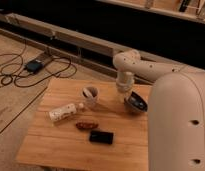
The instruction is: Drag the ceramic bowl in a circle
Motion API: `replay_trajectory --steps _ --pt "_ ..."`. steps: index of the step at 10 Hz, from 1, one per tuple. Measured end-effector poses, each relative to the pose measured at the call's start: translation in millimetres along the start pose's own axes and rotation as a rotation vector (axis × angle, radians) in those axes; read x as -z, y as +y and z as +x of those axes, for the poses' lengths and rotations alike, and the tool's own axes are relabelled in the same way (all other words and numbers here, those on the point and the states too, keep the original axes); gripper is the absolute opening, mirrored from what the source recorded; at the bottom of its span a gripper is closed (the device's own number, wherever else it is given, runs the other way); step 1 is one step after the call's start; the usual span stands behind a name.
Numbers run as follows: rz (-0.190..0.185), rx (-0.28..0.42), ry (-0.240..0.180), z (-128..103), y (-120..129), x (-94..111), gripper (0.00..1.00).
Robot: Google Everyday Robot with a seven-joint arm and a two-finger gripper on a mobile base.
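Jaws clenched, the gripper (pixel 127 96) points straight down at the left rim of the ceramic bowl (pixel 137 104); its tips pinch the rim there and hold the bowl above the table. Nearest of all, the robot's pale, rounded arm (pixel 176 125) fills the right side of the view and hides the right part of the wooden table (pixel 56 150). On the table's near half a flat black rectangle (pixel 101 136) lies closest to the front edge. Just behind it and a little to the left is a small brown oblong thing (pixel 87 125). Further left lies a white bottle (pixel 63 113) on its side, its cap end pointing toward the middle of the table. Behind the bottle stands a white mug (pixel 90 95) with a dark inside, upright. The bowl hangs to the right of the mug and apart from it, toward the table's far right, dark and shallow, close against the arm's edge. Above it the arm's wrist rises and bends back to the right. Beyond the table, on the wooden floor at the left, dark cables (pixel 16 77) loop around a small black box (pixel 33 65). Farthest back a pale ledge (pixel 81 40) runs along a dark wall.
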Motion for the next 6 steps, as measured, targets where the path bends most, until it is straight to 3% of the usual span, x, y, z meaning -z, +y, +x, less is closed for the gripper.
replay_trajectory --steps 3,6 --pt "-0.044 0.073 -0.017 -14 44 2 0.00" --pt "-0.098 0.158 -0.021 1 89 7 0.00"
